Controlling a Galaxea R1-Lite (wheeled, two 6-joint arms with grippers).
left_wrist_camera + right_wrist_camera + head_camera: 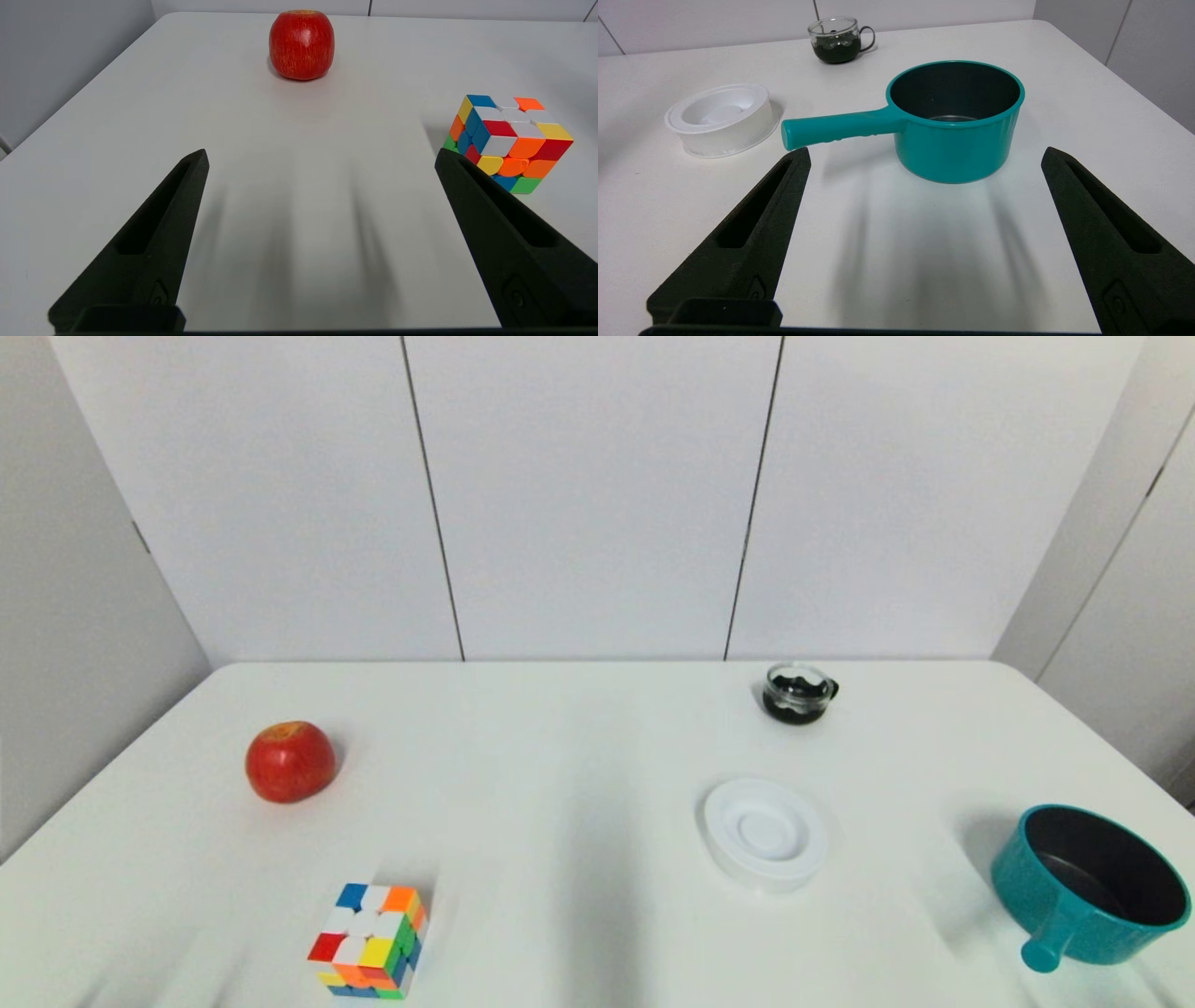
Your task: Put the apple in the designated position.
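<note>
Nothing of the task looks done so far: the apple (290, 762) sits untouched on the left half of the white desk (579, 803), upright with its yellow-orange stem patch on top. Seen from the left wrist, the left gripper (320, 156) hangs low over bare desk with its fingers (159, 224) spread wide apart and nothing between them; the apple lies straight ahead of those fingers, well beyond their tips, while the puzzle cube (509, 142) stands just past the tip of one finger, off to the side. Further right on the desk come the round white dish (766, 833), a small glass cup (796, 692) behind it, and the teal pot (1092, 887) near the right edge. The right gripper (924, 156) is likewise empty, fingers (752, 228) wide apart, with the pot directly ahead of them and the dish off to one side; this arm appears idle. Neither arm reaches into the head view. By judgement, everything remains: the left fingers must advance to straddle the apple, close on it, lift, and carry it to an unmarked patch of bare desk, which no outline identifies.
</note>
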